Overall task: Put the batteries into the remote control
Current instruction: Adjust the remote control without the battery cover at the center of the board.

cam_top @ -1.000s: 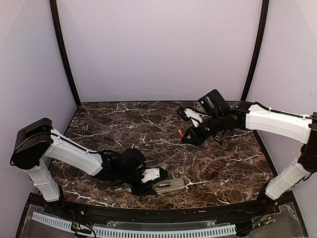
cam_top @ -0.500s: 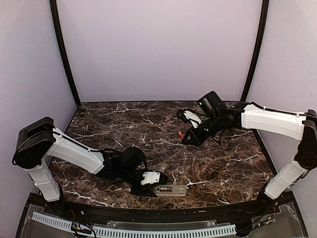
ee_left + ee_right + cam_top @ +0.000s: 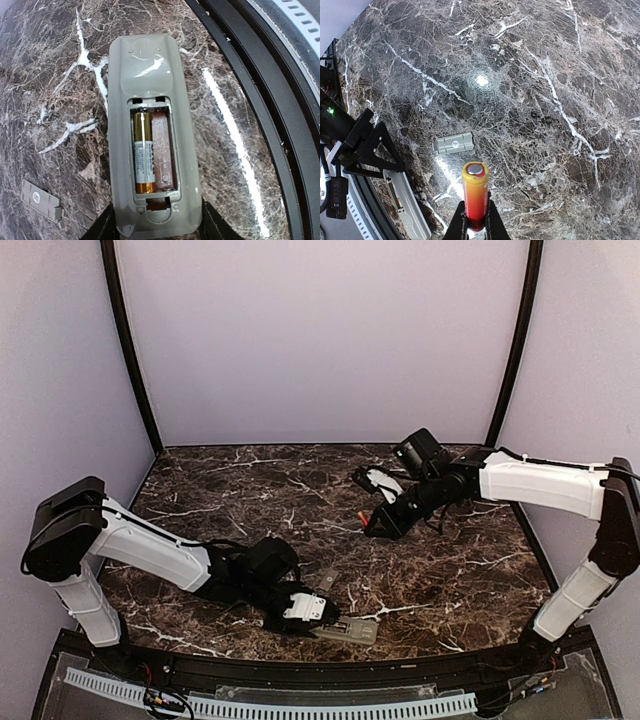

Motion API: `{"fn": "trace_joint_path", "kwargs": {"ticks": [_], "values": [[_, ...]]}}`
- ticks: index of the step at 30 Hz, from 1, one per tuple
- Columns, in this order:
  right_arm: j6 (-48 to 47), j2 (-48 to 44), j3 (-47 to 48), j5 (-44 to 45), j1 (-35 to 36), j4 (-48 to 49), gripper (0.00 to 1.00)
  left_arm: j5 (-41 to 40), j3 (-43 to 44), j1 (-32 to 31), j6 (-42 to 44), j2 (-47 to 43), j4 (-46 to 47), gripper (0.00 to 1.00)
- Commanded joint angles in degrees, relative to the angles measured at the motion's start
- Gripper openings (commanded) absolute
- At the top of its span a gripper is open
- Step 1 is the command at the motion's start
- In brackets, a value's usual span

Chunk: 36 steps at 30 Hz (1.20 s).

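The remote control point(image 3: 155, 150) lies back-up with its battery bay open. One gold and white battery point(image 3: 142, 152) sits in the bay's left slot, and the right slot is bare. My left gripper point(image 3: 157, 231) is shut on the remote's near end, with a finger point(image 3: 106, 227) on each side. In the top view the left gripper point(image 3: 312, 612) holds the remote point(image 3: 350, 631) near the table's front edge. My right gripper point(image 3: 476, 224) is shut on a red and yellow battery point(image 3: 476, 192) and holds it above the table. In the top view the right gripper point(image 3: 374, 524) and its battery point(image 3: 364, 516) are at centre right.
The small flat grey cover point(image 3: 453, 144) lies on the marble between the arms; it also shows in the top view point(image 3: 326, 581) and the left wrist view point(image 3: 42, 200). The black table rim point(image 3: 260, 100) runs close beside the remote. The remote point(image 3: 410, 207) shows at lower left of the right wrist view.
My left gripper has shifted the remote slightly toward the front edge and turned it. My right gripper with the red battery has moved a little down.
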Motion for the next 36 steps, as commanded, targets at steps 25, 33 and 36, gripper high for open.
{"fn": "trace_joint_path", "kwargs": {"ticks": [25,33,36], "values": [[-0.6,0.1,1.4,-2.5,-0.5,-1.5,0.0,-12.5,-0.7,-4.2,-2.9,-3.4,-8.3,0.33],[1.4,-1.3,1.1,-7.3,-0.5,-2.5,0.0,-10.1,4.2,-3.9,-13.2,-2.0,-17.2,0.37],[1.9,-1.5,1.1,-8.2,-0.5,-3.4,0.0,-12.4,6.0,-3.9,-14.9,0.9,-19.2,0.42]]}}
